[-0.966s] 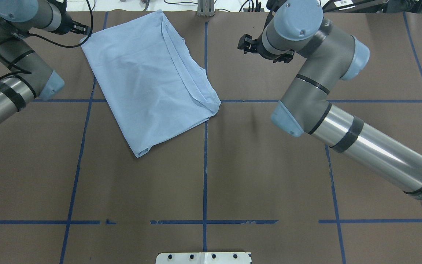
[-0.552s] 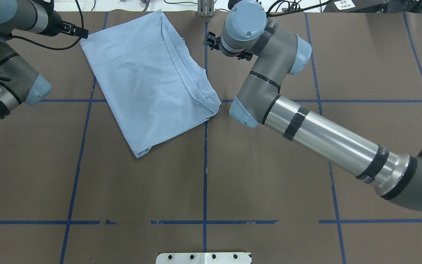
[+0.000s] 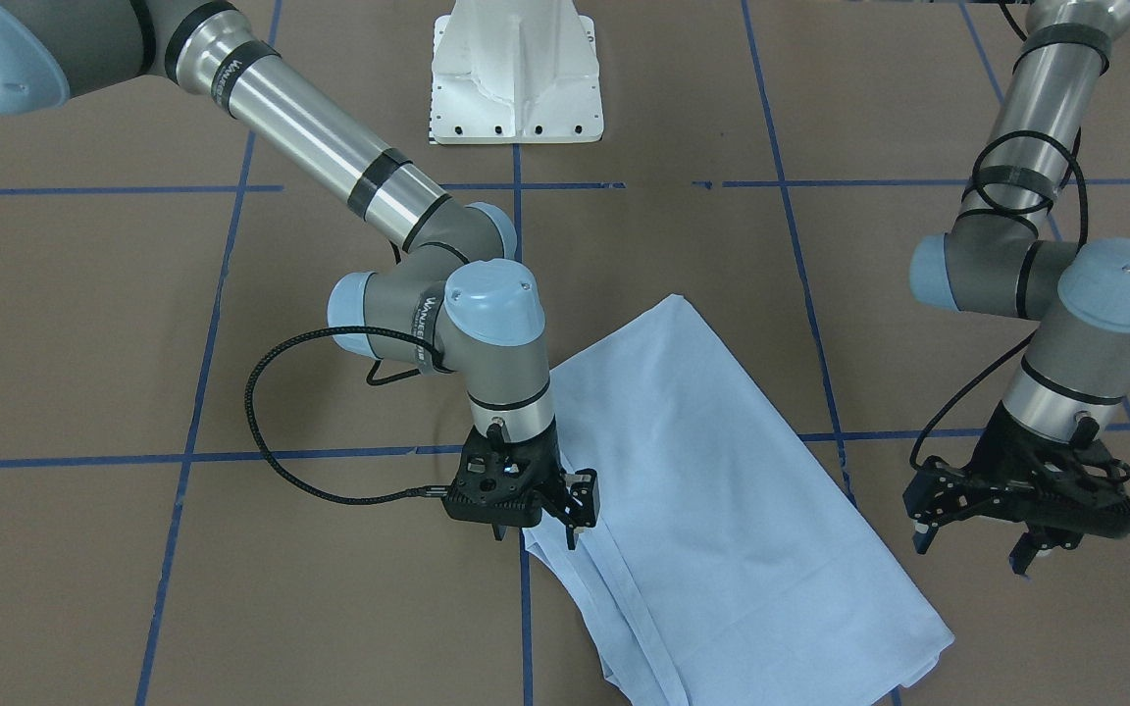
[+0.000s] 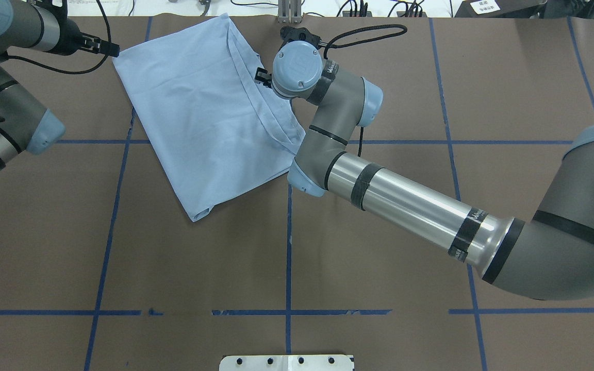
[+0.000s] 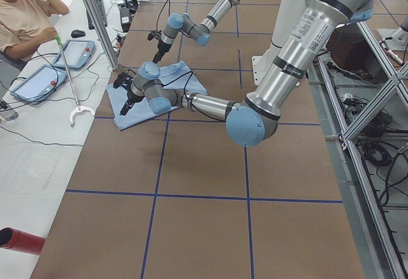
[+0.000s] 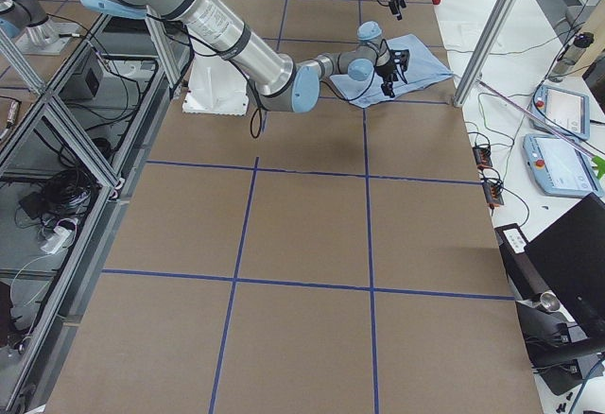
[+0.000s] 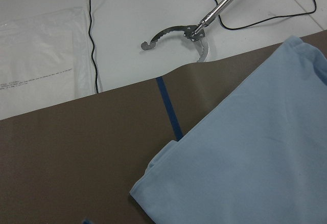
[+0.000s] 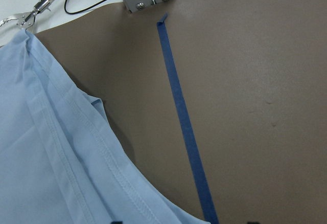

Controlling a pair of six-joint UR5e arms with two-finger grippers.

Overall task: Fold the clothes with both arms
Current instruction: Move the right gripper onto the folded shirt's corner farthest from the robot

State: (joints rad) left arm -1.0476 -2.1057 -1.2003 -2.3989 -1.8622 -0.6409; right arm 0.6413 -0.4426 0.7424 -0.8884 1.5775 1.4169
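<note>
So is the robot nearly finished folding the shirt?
Partly. The T-shirt already lies folded into a narrow rectangle. Right now the right gripper is open over its hemmed edge and the left gripper is open beside a corner, neither gripping. At least one fold probably remains.

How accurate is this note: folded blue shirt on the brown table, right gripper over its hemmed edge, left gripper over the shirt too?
One error: the left gripper is off the shirt, over bare table beside its corner, as the exterior front-facing view shows. The right gripper is over the hemmed edge.
</note>
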